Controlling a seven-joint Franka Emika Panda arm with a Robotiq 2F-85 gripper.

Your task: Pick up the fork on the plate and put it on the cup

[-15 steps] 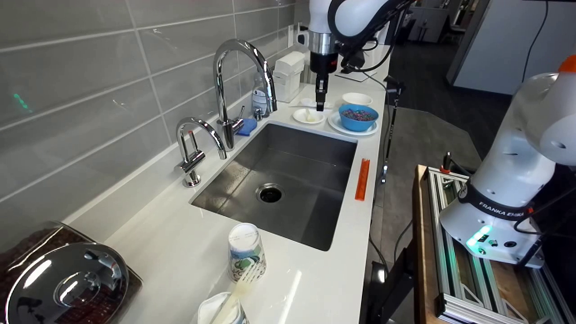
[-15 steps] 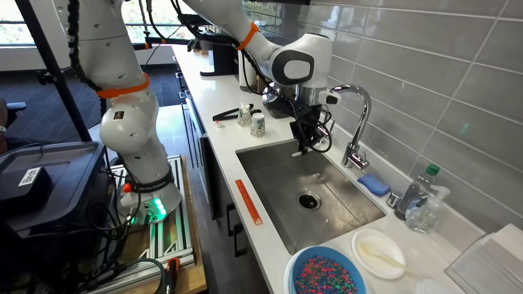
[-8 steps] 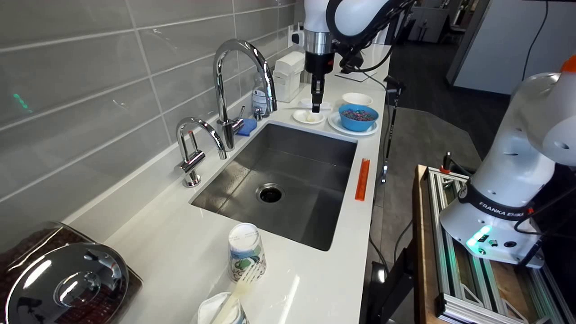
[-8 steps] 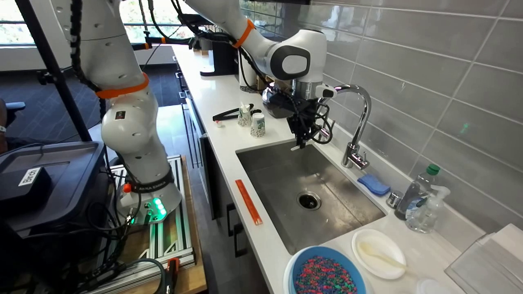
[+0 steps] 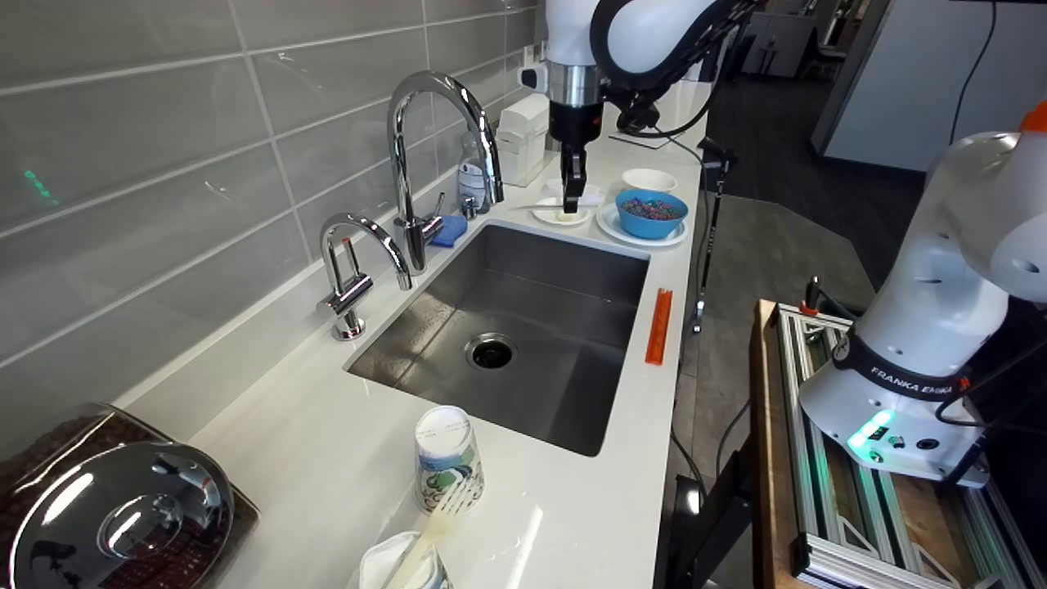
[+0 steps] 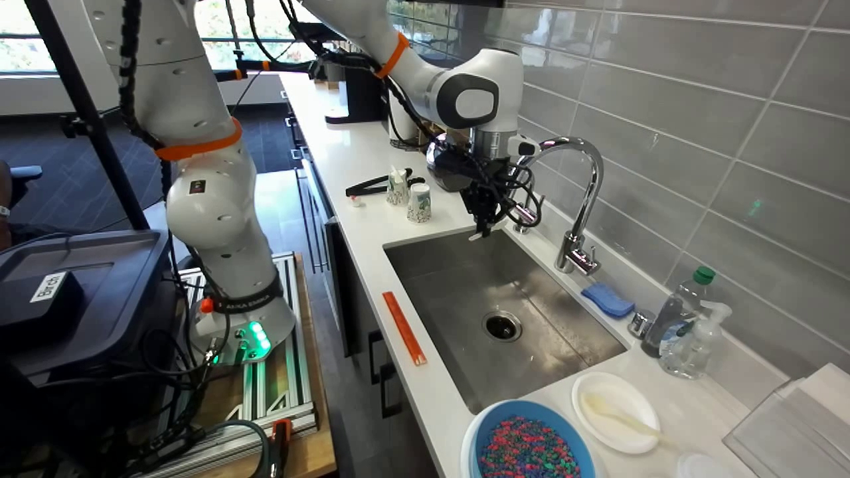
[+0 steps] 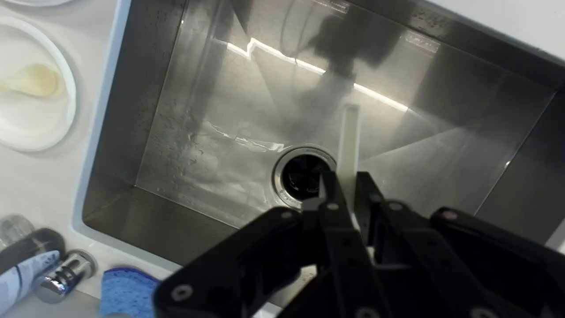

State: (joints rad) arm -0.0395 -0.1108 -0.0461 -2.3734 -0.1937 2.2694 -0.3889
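Up close in an exterior view, a tined utensil [image 5: 442, 519] overlaps a cup [image 5: 381, 564]; an inverted cup [image 5: 446, 450] stands just behind. Beyond, above the sink [image 5: 548, 307], the gripper [image 7: 346, 181], jaws clenched, grasps the thin, pale fork [image 7: 349, 141], head unclear. Farther, the plate [image 7: 44, 132] bears a spoon [image 7: 37, 80].

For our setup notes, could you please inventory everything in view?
sink: 1, grey, in counter
faucets: 2, chrome, counter
held utensil: 1, pale, above sink
small plate: 1, white, counter
other utensil: 1, pale, on small plate
cups: 2, patterned white, counter
fork: 1, pale, at one cup
large plate: 1, white, counter
filled bowl: 1, blue, on large plate
wide bowl: 1, white, counter
strip: 1, orange-red, counter
sponge: 1, blue, counter
bottles: 2, see-through, counter
tongs: 1, black, counter
box: 1, whitish, counter
lidded container: 1, silver lid, counter
bin: 1, dark, beside arm
arm: 1, white, beside counter
gripper: 1, black, gripping held utensil
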